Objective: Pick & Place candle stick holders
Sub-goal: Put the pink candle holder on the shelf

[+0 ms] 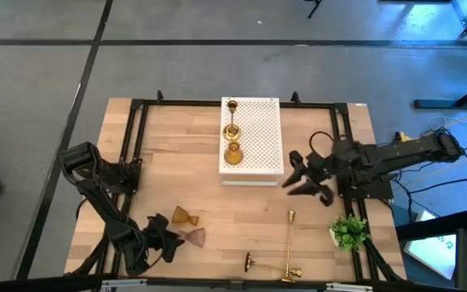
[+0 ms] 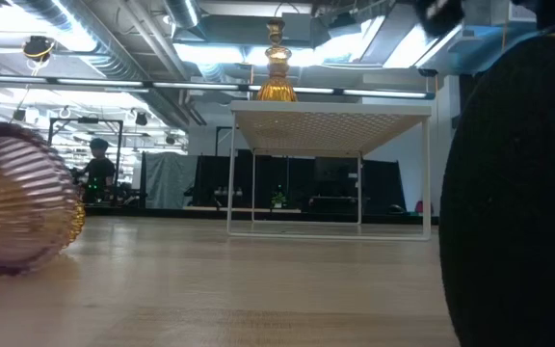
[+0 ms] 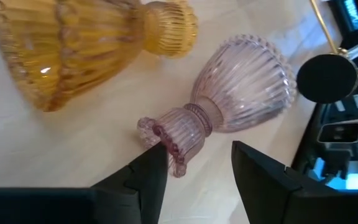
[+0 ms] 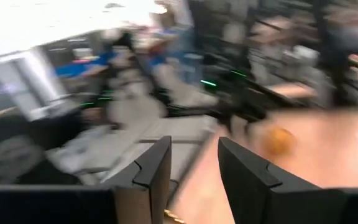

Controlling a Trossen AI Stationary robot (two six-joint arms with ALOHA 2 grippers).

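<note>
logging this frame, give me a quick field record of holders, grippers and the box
white perforated box: table centre back, carrying one brass candlestick and an amber glass holder
pink glass holder: on its side, front left
amber holder: lying beside it
left gripper: open, straddling the pink holder's narrow end
right gripper: open, empty, right of box
brass candlesticks: two lying front centre

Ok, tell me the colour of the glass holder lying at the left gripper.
Pale pinkish-purple, ribbed glass holder, clearest in the left wrist view.
</note>
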